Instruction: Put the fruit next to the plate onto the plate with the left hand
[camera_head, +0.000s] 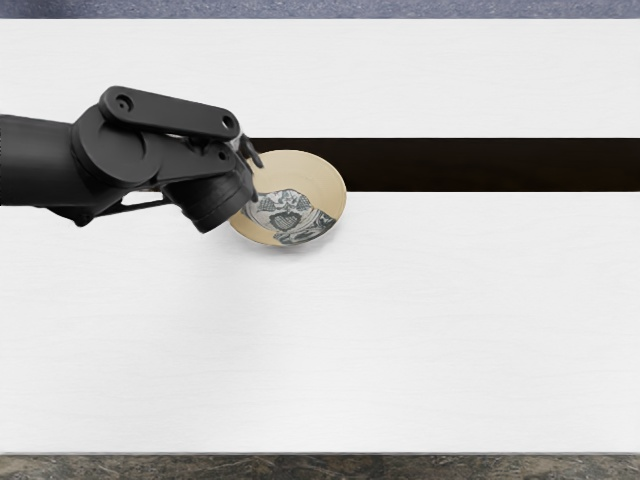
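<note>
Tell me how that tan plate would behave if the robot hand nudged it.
The plate looks rigid and glazed, so it would probably slide on the smooth table. Being shallow and wide, it seems unlikely to tip unless the left robot hand presses its rim.

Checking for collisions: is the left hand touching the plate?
Cannot tell: the head view shows the left hand overlapping the plate, hiding any gap.
</note>
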